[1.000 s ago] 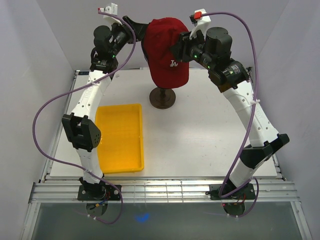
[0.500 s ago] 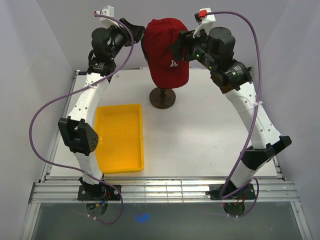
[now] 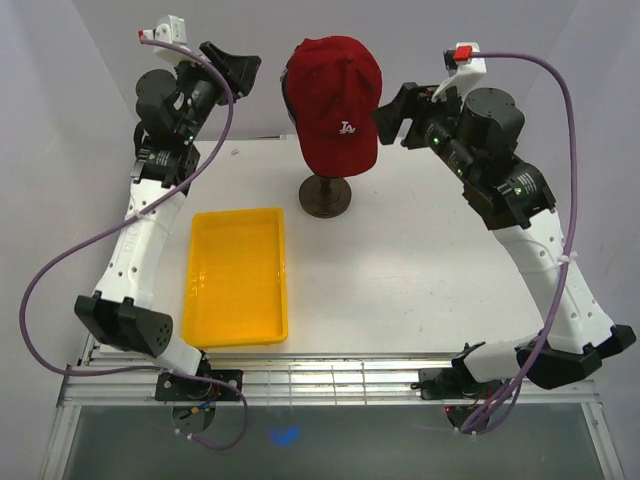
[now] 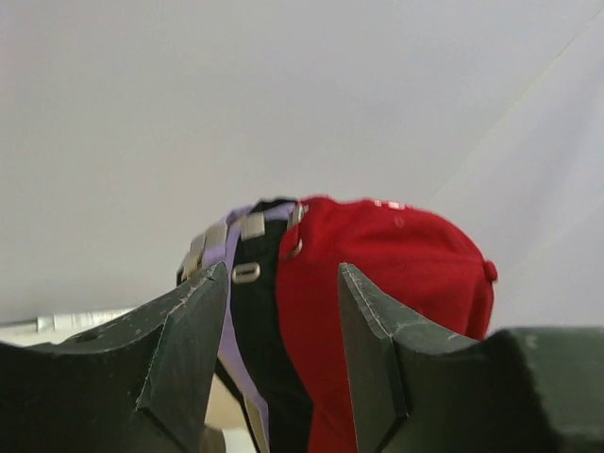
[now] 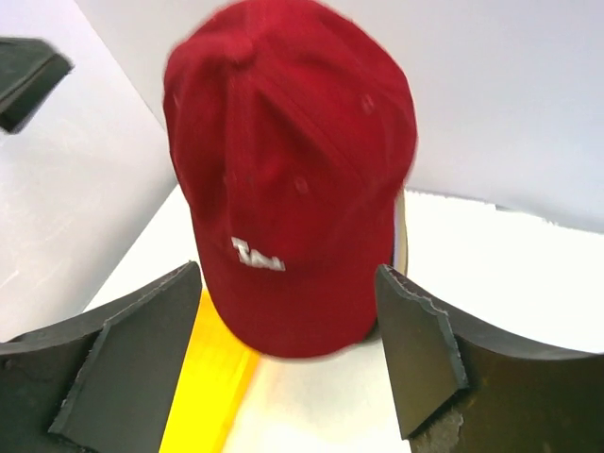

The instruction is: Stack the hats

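Dark red fabric baseball cap [image 3: 333,100]
Between left gripper [image 3: 240,70] and right gripper [image 3: 388,115], touching neither; both parted, empty

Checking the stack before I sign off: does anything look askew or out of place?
Nothing spilled or damaged. The red cap sits on top of the stack on the stand. In the left wrist view, the lavender cap and black cap beneath it show past its back edge, so the stack is not perfectly aligned.
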